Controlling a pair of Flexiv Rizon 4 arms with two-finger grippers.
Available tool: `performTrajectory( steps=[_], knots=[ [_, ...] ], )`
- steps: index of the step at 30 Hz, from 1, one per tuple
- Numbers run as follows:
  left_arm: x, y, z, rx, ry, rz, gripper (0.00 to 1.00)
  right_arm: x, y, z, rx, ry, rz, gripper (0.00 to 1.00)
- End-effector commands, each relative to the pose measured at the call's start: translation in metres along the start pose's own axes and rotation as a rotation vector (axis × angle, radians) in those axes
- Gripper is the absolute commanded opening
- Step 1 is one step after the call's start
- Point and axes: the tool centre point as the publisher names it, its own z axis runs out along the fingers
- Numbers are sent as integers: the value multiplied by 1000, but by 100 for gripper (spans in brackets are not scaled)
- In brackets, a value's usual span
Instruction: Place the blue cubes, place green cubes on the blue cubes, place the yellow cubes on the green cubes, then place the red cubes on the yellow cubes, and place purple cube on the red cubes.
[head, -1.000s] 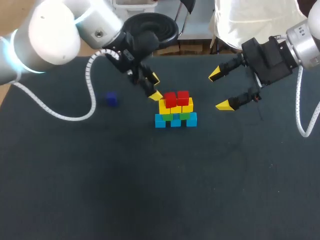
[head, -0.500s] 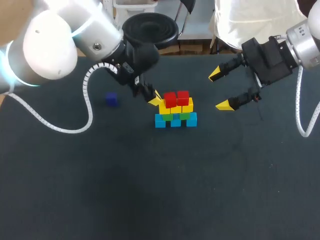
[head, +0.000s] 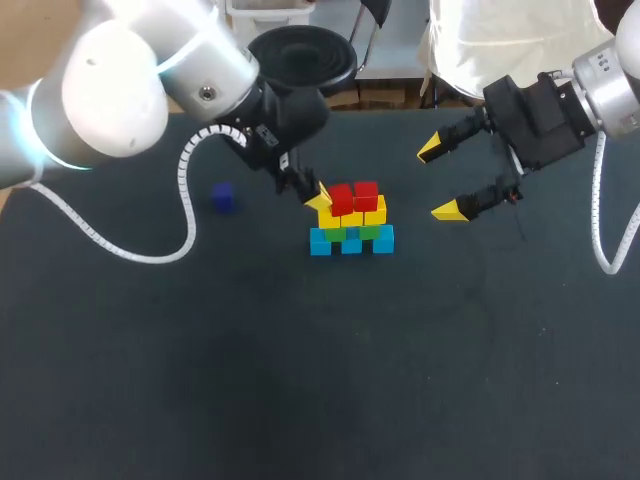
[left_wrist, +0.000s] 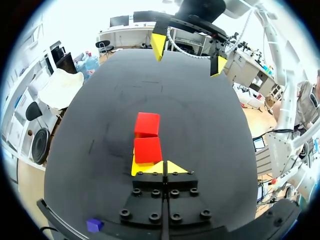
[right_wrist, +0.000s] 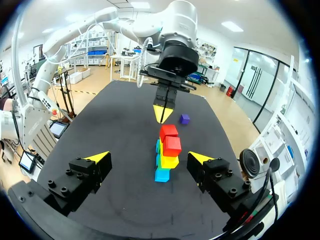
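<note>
Dark surface (head: 300, 380) is carrying one stepped pile (head: 351, 222) near its middle: blue cubes (head: 351, 242) are sitting at the base, green cubes (head: 368, 232) on them, yellow cubes (head: 375, 211) above, and two red cubes (head: 341, 200) are topping it. Purple cube (head: 223, 197) is lying alone, well apart on my left side. Left claw (head: 318, 198) is hovering just beside the red cubes, fingertips pressed together, gripping nothing. Right claw (head: 441, 180) is hanging off the pile's other side, spread wide, empty.

table (head: 200, 400): matt | red cubes (head: 353, 197): smooth, plastic-looking | left arm (head: 110, 90): glossy white shell
</note>
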Motion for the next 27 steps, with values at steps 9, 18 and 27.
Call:
performTrajectory(
  steps=[9, 18, 27],
  knots=[
    [0, 11, 1, -5, 9, -15, 0, 0, 0, 0, 0, -2, -1, 100],
    [-1, 15, 1, -14, 11, -19, 0, 0, 0, 0, 0, -2, -1, 100],
    [-3, 18, 1, -19, 10, -17, 0, 0, 0, 0, 0, -2, -1, 100]
  ],
)
